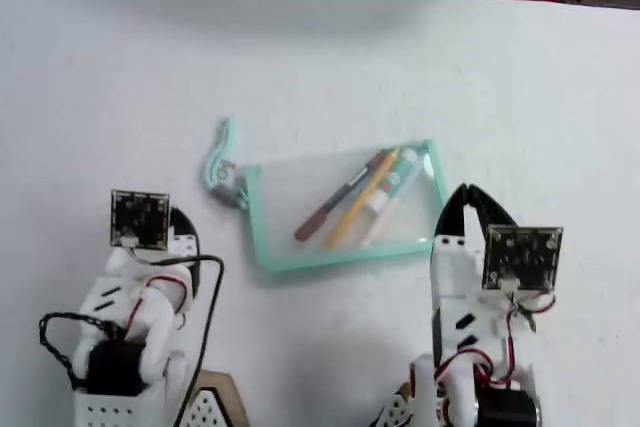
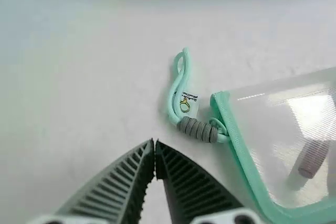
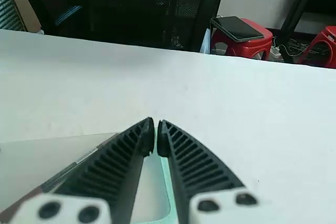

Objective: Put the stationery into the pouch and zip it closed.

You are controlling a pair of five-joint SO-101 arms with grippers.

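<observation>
The pouch [image 1: 340,257] lies flat near the middle of the table [image 1: 110,77]. Its long axis runs across the table from the left arm's side to the right arm's side, slightly tilted. The stationery [image 1: 355,202], several pens and pencils, lies inside the clear wall, slanted across it. At the end toward the left arm, a teal strap [image 1: 218,155] loops away from the corner, and a grey ribbed pull [image 2: 197,128] sits where the strap meets the pouch. The left gripper [image 2: 155,148] is clenched on nothing, its jaws pressed together over bare table. Its tips are near the pull but apart from it, with the pull ahead of them toward the pouch. The right gripper [image 1: 466,195] is likewise clenched and empty, its tips at the opposite short edge by the teal border; contact cannot be confirmed. Loading appears complete, and the zip step is judged to be finished, though whether the zip is open or closed cannot be read. The left arm is nearer the pull but is likely to draw back rather than take it, which would first require releasing its jaws. The right gripper is likely to draw back too.
</observation>
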